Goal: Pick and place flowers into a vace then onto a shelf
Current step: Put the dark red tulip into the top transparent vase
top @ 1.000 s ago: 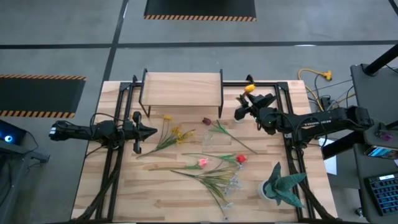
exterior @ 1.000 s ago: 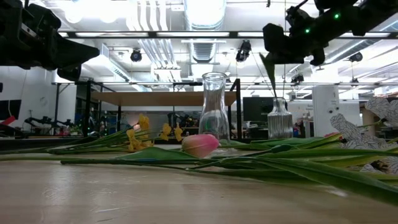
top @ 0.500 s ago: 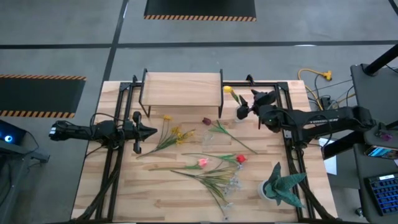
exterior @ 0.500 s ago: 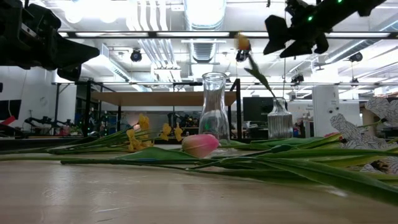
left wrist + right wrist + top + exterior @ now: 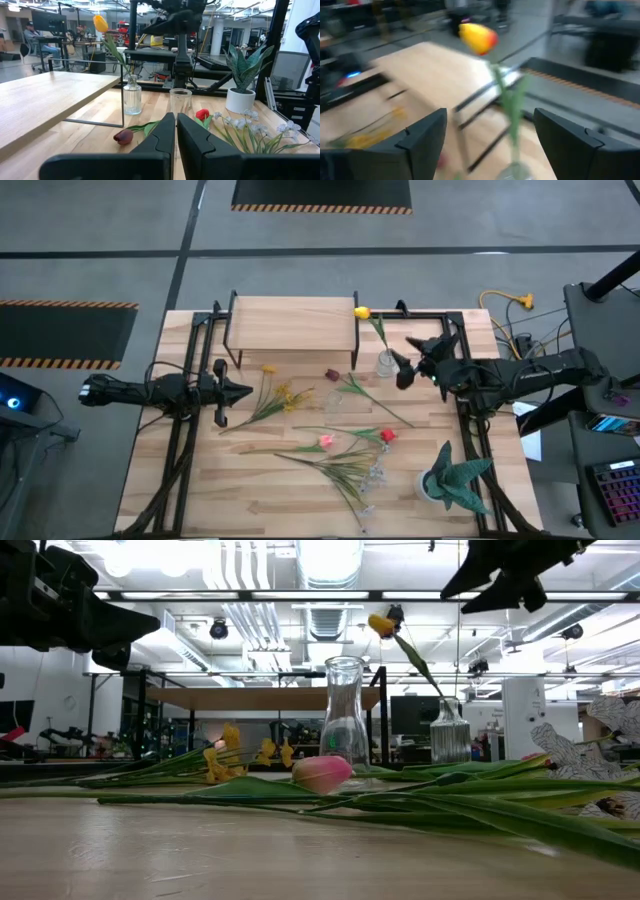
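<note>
Here, no brand, label or legible writing is seen. A yellow flower (image 5: 362, 312) is stood in a small ribbed vase (image 5: 386, 364) beside the shelf (image 5: 292, 321). The right gripper (image 5: 412, 357) is held just beside that vase, fingers spread and empty. The left gripper (image 5: 243, 391) is kept closed on nothing, near the other flowers (image 5: 335, 452) laid on the table (image 5: 260, 490).
</note>
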Motion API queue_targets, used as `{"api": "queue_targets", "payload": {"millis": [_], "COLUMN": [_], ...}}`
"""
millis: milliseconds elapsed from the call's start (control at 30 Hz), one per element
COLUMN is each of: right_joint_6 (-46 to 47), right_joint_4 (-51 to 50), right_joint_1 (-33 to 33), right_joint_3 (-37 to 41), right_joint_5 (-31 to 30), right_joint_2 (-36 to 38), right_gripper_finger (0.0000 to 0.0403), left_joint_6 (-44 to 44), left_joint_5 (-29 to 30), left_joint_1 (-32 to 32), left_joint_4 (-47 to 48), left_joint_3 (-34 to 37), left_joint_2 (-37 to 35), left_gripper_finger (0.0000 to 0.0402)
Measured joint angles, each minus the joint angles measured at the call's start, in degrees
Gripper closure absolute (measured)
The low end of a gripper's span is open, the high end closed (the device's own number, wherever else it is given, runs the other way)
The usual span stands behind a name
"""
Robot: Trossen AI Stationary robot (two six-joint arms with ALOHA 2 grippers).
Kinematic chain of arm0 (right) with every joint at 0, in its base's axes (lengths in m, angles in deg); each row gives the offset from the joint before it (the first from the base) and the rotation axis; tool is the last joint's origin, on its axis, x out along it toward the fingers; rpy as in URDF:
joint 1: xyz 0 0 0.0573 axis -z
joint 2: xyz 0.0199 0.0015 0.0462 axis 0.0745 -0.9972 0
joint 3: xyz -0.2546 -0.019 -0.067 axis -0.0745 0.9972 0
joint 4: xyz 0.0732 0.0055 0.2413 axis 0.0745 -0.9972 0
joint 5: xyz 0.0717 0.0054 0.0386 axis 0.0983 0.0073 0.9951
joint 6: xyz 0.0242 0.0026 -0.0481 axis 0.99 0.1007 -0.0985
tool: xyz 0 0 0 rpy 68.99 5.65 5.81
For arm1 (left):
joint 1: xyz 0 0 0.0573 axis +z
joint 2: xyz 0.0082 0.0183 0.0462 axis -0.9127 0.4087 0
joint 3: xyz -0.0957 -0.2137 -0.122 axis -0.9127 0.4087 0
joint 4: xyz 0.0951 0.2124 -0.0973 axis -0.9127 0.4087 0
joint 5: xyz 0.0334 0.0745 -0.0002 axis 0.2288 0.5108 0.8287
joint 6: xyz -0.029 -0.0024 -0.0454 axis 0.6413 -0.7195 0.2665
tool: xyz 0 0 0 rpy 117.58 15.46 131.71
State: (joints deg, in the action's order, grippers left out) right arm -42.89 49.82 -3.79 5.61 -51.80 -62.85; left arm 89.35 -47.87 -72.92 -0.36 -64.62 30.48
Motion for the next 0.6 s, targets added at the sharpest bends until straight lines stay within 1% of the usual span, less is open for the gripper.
{"api": "queue_targets", "payload": {"millis": [100,200,267,400,467,600], "right_joint_6": [0.03,0.84,1.00,1.09,1.09,1.09], "right_joint_4": [0.03,-0.02,-0.04,-0.03,-0.02,-0.04], "right_joint_1": [-2.49,-4.58,-5.24,-5.45,-5.47,-5.43], "right_joint_3": [0.00,0.00,0.02,0.02,0.02,0.04], "right_joint_5": [5.42,7.76,9.26,15.81,17.17,17.26], "right_joint_2": [-0.59,-2.33,-3.96,-8.37,-10.99,-16.32], "right_gripper_finger": [0.0121,0.0127,0.0131,0.0136,0.0138,0.0140], "left_joint_6": [0.00,0.00,0.00,0.00,0.00,0.00], "left_joint_5": [0.00,-0.02,0.00,-0.02,-0.02,-0.01], "left_joint_1": [0.01,-0.01,-0.01,0.01,0.01,0.01], "left_joint_4": [0.00,0.00,0.00,-0.01,0.00,0.00], "left_joint_3": [0.00,0.00,0.00,0.00,0.00,0.00], "left_joint_2": [-0.01,-0.01,0.00,0.00,0.01,0.00], "left_gripper_finger": [0.0399,0.0399,0.0399,0.0399,0.0399,0.0399]}}
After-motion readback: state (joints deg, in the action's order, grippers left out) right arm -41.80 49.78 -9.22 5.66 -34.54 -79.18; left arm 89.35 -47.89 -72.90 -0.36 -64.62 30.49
